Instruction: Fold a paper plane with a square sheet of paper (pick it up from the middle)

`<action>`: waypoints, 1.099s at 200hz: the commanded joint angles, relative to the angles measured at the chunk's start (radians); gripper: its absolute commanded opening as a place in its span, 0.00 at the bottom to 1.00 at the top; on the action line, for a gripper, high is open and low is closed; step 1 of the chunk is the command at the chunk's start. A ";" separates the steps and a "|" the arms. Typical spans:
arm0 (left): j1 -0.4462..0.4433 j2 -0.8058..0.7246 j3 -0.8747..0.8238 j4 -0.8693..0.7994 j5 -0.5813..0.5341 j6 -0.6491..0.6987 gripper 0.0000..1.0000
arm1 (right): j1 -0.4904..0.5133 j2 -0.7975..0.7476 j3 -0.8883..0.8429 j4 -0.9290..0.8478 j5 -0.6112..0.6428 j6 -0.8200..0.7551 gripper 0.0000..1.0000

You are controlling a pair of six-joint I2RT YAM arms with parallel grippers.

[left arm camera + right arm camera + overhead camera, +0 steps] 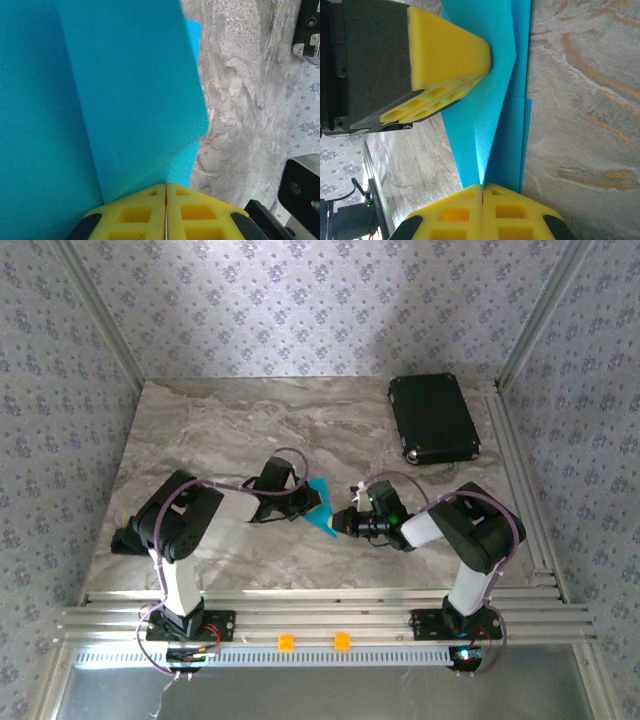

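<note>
The square sheet of paper (322, 508) is bright cyan and folded into a narrow, pointed paper plane shape, held just above the marble table (220, 430) at its middle. My left gripper (308, 502) comes in from the left, and its yellow fingers are shut on the paper's upper edge. In the left wrist view the folded layers (135, 100) fan out from the left gripper (165, 186). My right gripper (343, 524) meets it from the right. Seen from the right wrist, the right gripper (482, 186) is shut on the paper's crease (495, 125), with the left fingers (450, 50) pinching further up.
A black rectangular case (433, 418) lies at the table's back right. Aluminium rails run along the right side (515, 470) and the near edge (320, 615). Patterned walls close in the back and sides.
</note>
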 commanded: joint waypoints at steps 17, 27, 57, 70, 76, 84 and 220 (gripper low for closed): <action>0.005 0.041 0.019 -0.102 -0.013 0.038 0.08 | 0.023 0.080 -0.012 -0.207 0.093 -0.035 0.00; 0.006 0.043 0.027 -0.133 -0.017 0.048 0.07 | 0.024 0.076 -0.010 -0.211 0.094 -0.036 0.00; 0.005 0.042 0.033 -0.195 -0.039 0.075 0.06 | 0.024 0.042 0.000 -0.243 0.093 -0.036 0.05; 0.005 0.043 0.034 -0.213 -0.043 0.083 0.06 | 0.024 0.016 0.010 -0.268 0.084 -0.041 0.09; 0.005 0.045 0.036 -0.215 -0.043 0.085 0.06 | 0.025 0.004 0.013 -0.282 0.082 -0.044 0.11; 0.005 0.047 0.037 -0.215 -0.043 0.086 0.06 | 0.025 -0.013 0.020 -0.307 0.083 -0.053 0.12; 0.004 0.054 0.034 -0.205 -0.032 0.085 0.06 | 0.075 -0.117 0.014 -0.543 0.116 -0.105 0.10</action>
